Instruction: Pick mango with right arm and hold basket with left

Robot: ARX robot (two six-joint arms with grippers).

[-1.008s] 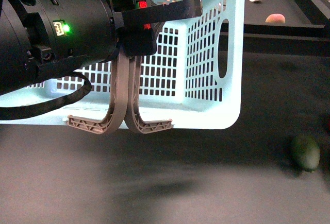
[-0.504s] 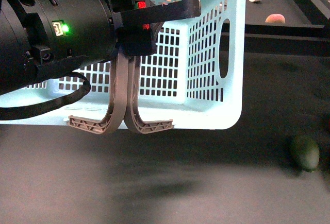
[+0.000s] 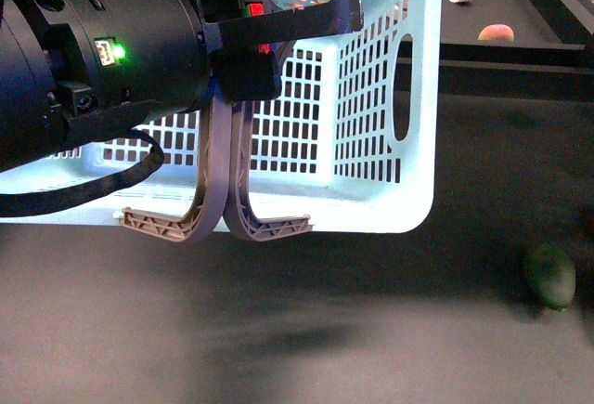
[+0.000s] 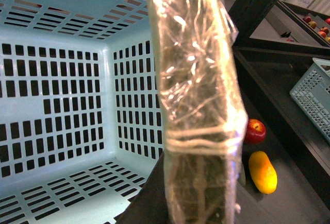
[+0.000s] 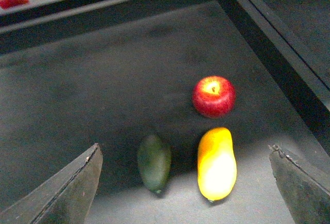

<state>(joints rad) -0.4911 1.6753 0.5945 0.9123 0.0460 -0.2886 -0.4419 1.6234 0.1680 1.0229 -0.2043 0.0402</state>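
Well, the mango (image 5: pixel 216 165) looks smooth and round, so it may slip or roll if it is poked. It is likely a bit heavy and a bit soft, so a hard squeeze could bruise it. I think the best place to hold it is across its fat middle, with one finger on each long side. It is an oval fruit with shiny skin, orange at one end and bright yellow at the other.

It lies flat on the dark tabletop (image 5: pixel 77 80), near the raised black edge. It is just beside a dark green fruit (image 5: pixel 153 162), not touching it, and close to a red apple (image 5: pixel 214 96). The right fingers (image 5: pixel 72 188) are spread wide above it and touch nothing. The left fingers (image 3: pixel 306 19) look pinched on the rim of the pale blue basket (image 3: pixel 371 97).
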